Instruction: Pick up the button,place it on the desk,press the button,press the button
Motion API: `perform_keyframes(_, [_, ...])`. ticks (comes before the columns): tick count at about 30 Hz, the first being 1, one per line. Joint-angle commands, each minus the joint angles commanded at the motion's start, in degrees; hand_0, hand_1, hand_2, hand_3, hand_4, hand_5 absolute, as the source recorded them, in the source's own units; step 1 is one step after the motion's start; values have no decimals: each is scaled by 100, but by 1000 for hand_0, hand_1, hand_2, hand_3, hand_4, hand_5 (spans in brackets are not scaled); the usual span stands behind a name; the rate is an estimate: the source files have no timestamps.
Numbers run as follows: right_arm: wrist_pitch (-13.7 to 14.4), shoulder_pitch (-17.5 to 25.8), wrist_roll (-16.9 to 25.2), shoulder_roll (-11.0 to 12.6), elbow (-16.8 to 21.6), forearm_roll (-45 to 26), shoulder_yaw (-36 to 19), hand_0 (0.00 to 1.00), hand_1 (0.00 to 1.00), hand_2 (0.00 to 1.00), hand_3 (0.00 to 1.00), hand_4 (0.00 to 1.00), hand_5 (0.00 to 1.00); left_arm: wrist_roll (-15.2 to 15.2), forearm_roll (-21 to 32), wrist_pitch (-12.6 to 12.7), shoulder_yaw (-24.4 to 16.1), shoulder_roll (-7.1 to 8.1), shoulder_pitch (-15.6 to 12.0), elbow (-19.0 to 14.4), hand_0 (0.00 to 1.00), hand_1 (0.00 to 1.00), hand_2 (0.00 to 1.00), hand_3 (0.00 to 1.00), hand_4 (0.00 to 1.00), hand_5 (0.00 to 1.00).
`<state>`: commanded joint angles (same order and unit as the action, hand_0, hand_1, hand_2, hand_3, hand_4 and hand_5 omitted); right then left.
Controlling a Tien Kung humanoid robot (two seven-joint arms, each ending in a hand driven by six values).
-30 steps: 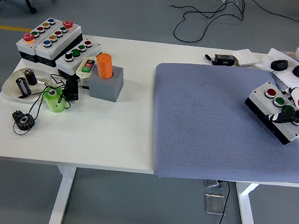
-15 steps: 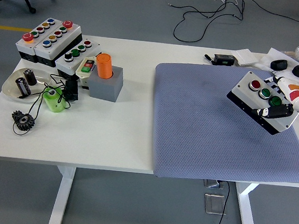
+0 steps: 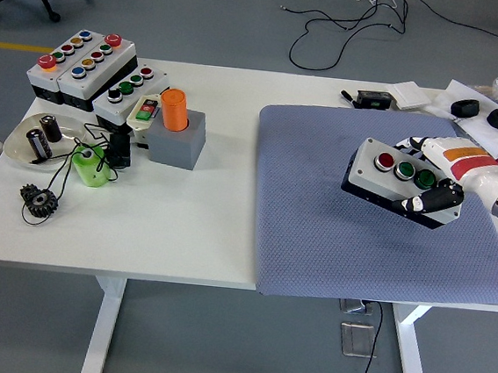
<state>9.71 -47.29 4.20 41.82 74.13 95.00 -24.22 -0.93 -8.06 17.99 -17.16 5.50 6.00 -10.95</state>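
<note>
My right hand (image 3: 435, 174) comes in from the right edge and is shut on a white and black button box (image 3: 393, 178) with one red and two green buttons on top. It holds the box tilted a little above the grey-blue mat (image 3: 317, 211), over the mat's right half. The fingers lie on the box's near side and the thumb is at its far edge. My left arm is out of view.
At the table's left stand several other button boxes (image 3: 84, 69), a grey block with an orange cylinder (image 3: 176, 122), a clear dish (image 3: 37, 141), a green part (image 3: 90, 167) and a black gear (image 3: 38, 200). Small black items and papers (image 3: 477, 107) lie at the back right.
My right hand has carried the button box up and leftward, from the mat's right edge toward its middle. Nothing else on the table has moved.
</note>
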Motion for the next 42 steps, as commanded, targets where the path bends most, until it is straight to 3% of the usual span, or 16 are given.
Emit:
perform_keyframes(6, [-92, -387, 482, 159, 142, 72, 637, 253, 25, 111, 276, 333, 2, 10, 23, 4, 11, 5, 17, -6, 622, 569, 543, 520, 304, 998])
perform_keyframes(10, [15, -644, 662, 215, 147, 58, 1103, 262, 28, 115, 281, 327, 2, 26, 27, 9, -21, 3, 28, -9, 622, 569, 543, 520, 305, 998])
perform_keyframes(16, [133, -964, 867, 75, -95, -23, 1678, 268, 34, 116, 285, 322, 2, 21, 39, 5, 27, 2, 35, -15, 622, 570, 543, 520, 304, 998])
perform_keyframes(25, [81, -1092, 881, -95, -142, -17, 1833, 289, 54, 137, 302, 319, 2, 20, 29, 9, -10, -5, 54, -11, 622, 570, 543, 520, 303, 998])
perform_keyframes(33, [4, -1131, 876, -214, -267, -45, 1860, 351, 118, 218, 359, 332, 2, 15, -4, 13, -47, -14, 64, -17, 623, 570, 544, 520, 301, 998])
perform_keyframes(42, [-228, -1138, 766, -292, -372, -27, 1914, 371, 158, 249, 389, 351, 2, 14, 4, 12, -21, -17, 51, -16, 622, 570, 543, 519, 301, 998])
